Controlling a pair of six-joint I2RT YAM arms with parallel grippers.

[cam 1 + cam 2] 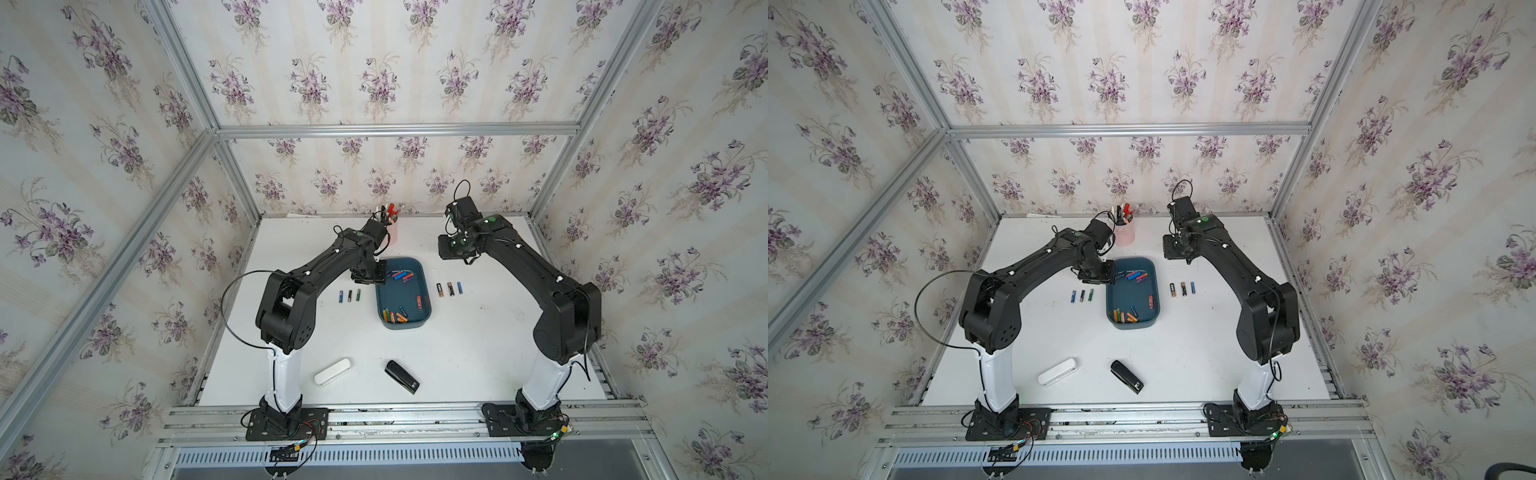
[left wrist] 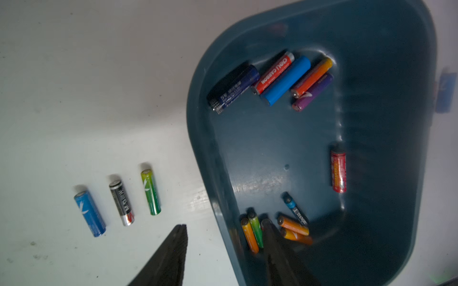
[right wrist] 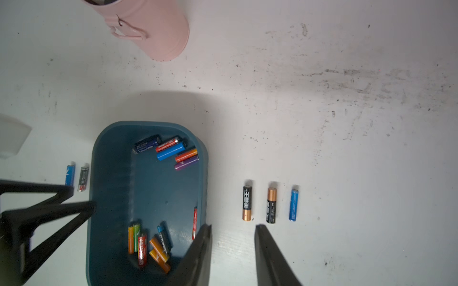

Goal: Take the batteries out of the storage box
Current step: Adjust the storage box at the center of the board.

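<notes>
Centrally on the white table (image 1: 478,353): storage box (image 1: 405,325), a shallow dark teal tray with rounded corners and no lid, holding twelve of the batteries (image 1: 1132,275).
- Far end: five lying side by side. These are the navy battery (image 2: 233,89), red battery (image 2: 272,73), plain blue battery (image 2: 285,80), orange battery (image 2: 311,78) and purple battery (image 2: 312,92).
- Right wall: one red-and-yellow battery (image 2: 338,168), alone.
- Near end: near heap (image 3: 142,250) of six, touching or overlapping. It has three orange, one green, one red and one black-and-blue.

Pink pen cup (image 1: 392,235): upright behind the box, holding red, black and white pens.

Outside the box, on the table:
- Left row (image 2: 122,203): three cells, parallel and apart, in blue, black-and-silver and green.
- Right row (image 3: 271,205): three cells, two black-and-copper and one blue.

Left arm: elbow raised, forearm reaching inward, wrist pitched down. The left gripper (image 2: 224,224) hangs over the box's left rim near the far corner. Its jaws are apart with nothing between them, one finger above the table and one above the tray's interior.

Right arm: arched likewise. The right gripper (image 3: 233,226) sits above bare table near the box's far right corner, jaws parted and empty.

Front of table: white case (image 1: 332,372) and black stapler (image 1: 402,376), both well apart from the box.
</notes>
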